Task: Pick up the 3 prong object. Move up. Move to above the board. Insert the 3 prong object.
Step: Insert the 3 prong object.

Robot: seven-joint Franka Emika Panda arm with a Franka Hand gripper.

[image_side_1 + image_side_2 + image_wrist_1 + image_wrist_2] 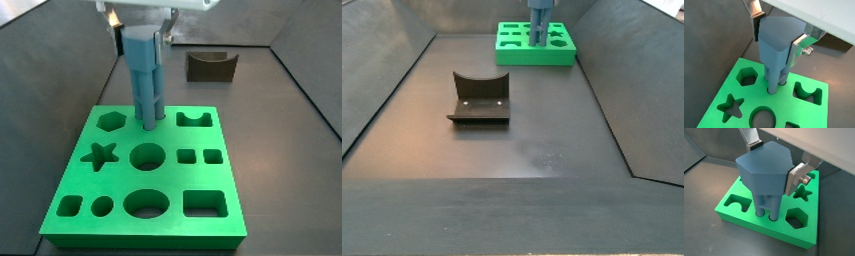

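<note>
Light blue plastic, tall and narrow with a blocky top and thin parallel prongs below: the 3 prong object [143, 80], one only, standing upright over the large bright green rectangular slab with shaped cut-outs, the board [80, 205], also one only. Clamped at the blocky top between the flat silver fingers [799, 43] of the two-finger gripper [140, 22], closed on the piece from both sides and hanging just above the board's far half. Pick-up, lift and travel to the board judged done; insertion judged begun, with prong tips already down in the small holes between the hexagon and the notched cut-out, as seen in both wrist views [765, 208], yet most of the prong length above the green surface. Left to do, by this reading: pressing down until seated, then letting go. Counted across the board in a side view, left to right: a hexagon, a star, a small rounded square and a small oval on the left; a round hole and a larger round hole in the middle; a notched cut-out, two small squares and one larger square on the right. Exact prong count hard to confirm, two plainly visible in a wrist view. Elsewhere, one dark L-shaped fixture [478, 99] on the dark floor, well apart from the board.
</note>
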